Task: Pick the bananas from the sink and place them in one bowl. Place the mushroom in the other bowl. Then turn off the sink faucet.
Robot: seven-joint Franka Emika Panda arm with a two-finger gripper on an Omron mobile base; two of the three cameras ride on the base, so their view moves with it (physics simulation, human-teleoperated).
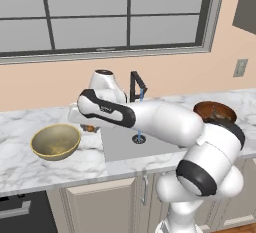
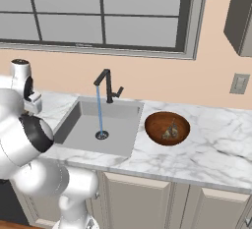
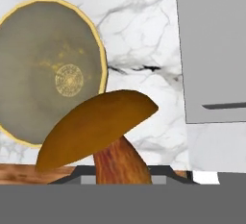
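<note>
The gripper (image 3: 122,177) is clamped on the small orange-brown mushroom (image 3: 103,127), held above the marble counter beside the wide brassy yellow-olive bowl (image 3: 45,74); next it likely needs carrying over that bowl and releasing

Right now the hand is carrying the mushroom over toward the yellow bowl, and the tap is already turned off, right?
Not quite: the faucet is running; the right base view shows a blue stream falling to the drain. The rest holds: the hand holds the mushroom near the yellow bowl.
</note>
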